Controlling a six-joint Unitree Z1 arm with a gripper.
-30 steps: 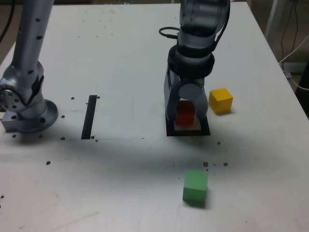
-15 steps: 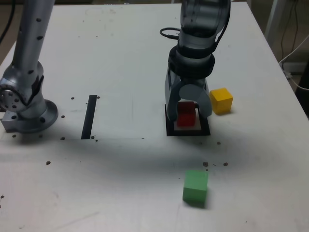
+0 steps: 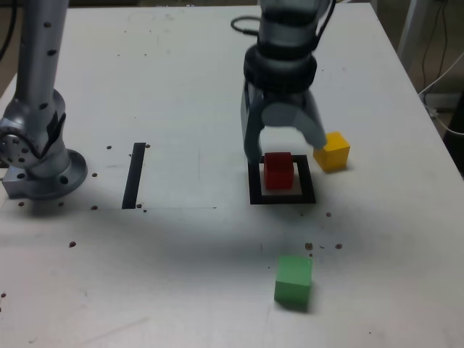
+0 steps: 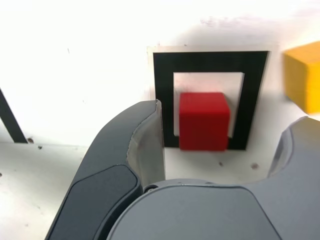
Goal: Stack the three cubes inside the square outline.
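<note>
The red cube [image 3: 278,171] [image 4: 203,121] rests on the table inside the square outline [image 3: 255,193] [image 4: 214,61], free of any grip. My gripper [image 3: 285,151] hangs just above and behind it, open, its two fingers [image 4: 145,145] spread wider than the cube. The yellow cube [image 3: 332,151] [image 4: 303,75] sits just outside the outline on the exterior view's right, close to one finger. The green cube [image 3: 293,280] lies nearer the front edge of the table, apart from the rest.
A straight black tape strip [image 3: 134,175] [image 4: 10,117] lies toward the exterior view's left. The arm's round base [image 3: 43,174] stands at the far left. Small dark specks dot the white table [image 3: 181,275]. Cables hang off the right edge.
The gripper has opened and let go of the red cube, then risen and drawn back. The cube now stands alone in the outline.
</note>
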